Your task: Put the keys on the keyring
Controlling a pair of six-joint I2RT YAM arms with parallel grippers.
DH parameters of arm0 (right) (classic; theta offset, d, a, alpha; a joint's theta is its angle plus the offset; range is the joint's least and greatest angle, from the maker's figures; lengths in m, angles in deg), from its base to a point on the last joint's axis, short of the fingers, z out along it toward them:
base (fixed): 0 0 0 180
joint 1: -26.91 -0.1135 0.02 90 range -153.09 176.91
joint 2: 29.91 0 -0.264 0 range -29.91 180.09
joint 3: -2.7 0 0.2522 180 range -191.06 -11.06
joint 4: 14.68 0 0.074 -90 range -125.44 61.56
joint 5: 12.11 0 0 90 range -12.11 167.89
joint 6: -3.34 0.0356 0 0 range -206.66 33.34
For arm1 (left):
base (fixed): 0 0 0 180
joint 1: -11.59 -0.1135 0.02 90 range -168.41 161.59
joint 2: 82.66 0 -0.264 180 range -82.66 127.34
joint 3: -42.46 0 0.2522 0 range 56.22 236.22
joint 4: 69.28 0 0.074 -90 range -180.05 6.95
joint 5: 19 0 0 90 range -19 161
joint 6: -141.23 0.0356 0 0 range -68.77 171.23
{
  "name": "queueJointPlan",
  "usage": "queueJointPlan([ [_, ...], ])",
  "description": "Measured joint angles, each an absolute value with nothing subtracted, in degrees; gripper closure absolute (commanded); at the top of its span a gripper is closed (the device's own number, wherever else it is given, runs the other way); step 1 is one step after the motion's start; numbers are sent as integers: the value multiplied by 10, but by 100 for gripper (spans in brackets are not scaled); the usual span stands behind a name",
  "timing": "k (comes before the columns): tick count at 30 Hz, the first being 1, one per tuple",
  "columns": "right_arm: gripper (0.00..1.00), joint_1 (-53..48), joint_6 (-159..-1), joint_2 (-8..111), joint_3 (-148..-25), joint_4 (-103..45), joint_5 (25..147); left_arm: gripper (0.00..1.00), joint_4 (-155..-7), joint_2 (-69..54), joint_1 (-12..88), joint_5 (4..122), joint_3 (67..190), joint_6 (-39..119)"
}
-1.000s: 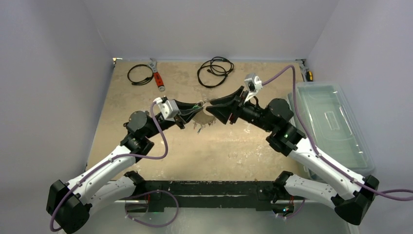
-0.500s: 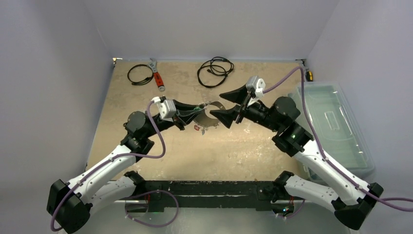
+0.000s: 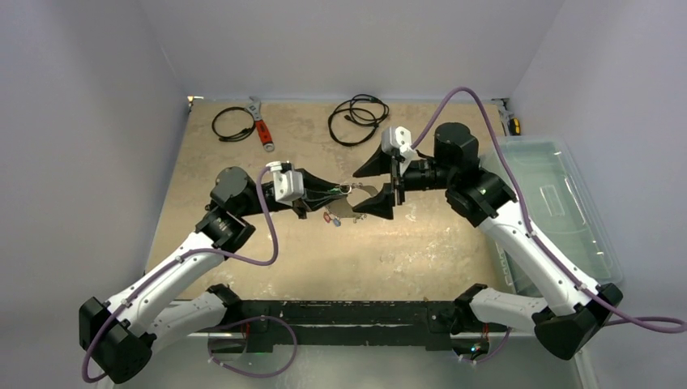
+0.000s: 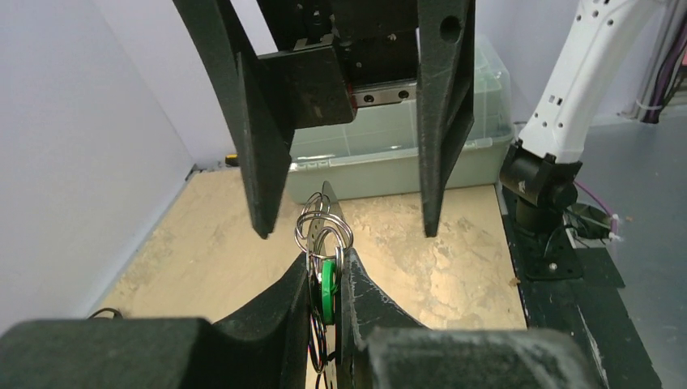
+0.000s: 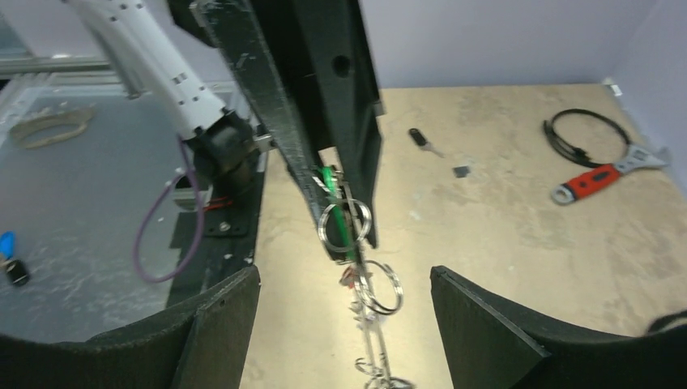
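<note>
Tan table top [image 3: 405,251], mottled and worn pale in patches. Far beyond the left fingers [image 3: 317,181], near the back edge: red-handled wrench [image 3: 262,130] lying flat, black coiled cable [image 3: 233,124] just left of it. Beyond the right fingers [image 3: 374,164], a second, fuller black cable coil [image 3: 356,113]. In the right wrist view, past those same fingers: small key with a dark tag [image 5: 421,138], a dark scrap [image 5: 462,170] near it.

Top view | your left gripper [image 3: 336,193] pinches the keyring [image 3: 348,207] | keys [image 3: 330,217] hang from it | your right gripper [image 3: 369,185] faces it, jaws spread wide.
</note>
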State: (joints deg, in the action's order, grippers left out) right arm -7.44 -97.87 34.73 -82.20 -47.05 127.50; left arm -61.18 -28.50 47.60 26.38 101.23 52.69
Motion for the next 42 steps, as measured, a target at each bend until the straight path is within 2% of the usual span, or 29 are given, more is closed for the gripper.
queueJointPlan([
  [1,25,-74,-983,348,-822,-478,1290,100,-622,-282,476,259,1017,536],
  [5,45,-75,-992,350,-822,-490,1318,100,-653,-273,476,244,1024,555],
  [8,57,-75,-998,353,-827,-497,1329,100,-673,-267,476,233,1028,566],
  [13,59,-75,-1000,367,-833,-504,1329,100,-695,-264,476,217,1039,580],
  [17,52,-75,-1002,377,-833,-511,1325,100,-695,-264,476,211,1041,580],
  [19,53,-75,-1004,378,-833,-514,1323,100,-695,-264,476,209,1041,580],
  [25,70,-75,-1007,375,-830,-508,1315,100,-694,-264,476,199,1041,579],
  [27,73,-75,-1007,375,-830,-507,1313,100,-694,-263,476,195,1041,579],
  [30,75,-75,-1006,376,-830,-507,1311,100,-690,-261,476,191,1041,577],
  [35,69,-75,-1007,376,-830,-508,1309,100,-685,-259,476,189,1041,568],
  [38,71,-75,-1008,377,-830,-508,1310,100,-673,-257,476,186,1041,562],
  [40,78,-75,-1009,380,-830,-508,1312,100,-671,-255,476,186,1041,557],
  [42,89,-75,-1009,382,-830,-509,1312,100,-668,-253,476,187,1041,550],
])
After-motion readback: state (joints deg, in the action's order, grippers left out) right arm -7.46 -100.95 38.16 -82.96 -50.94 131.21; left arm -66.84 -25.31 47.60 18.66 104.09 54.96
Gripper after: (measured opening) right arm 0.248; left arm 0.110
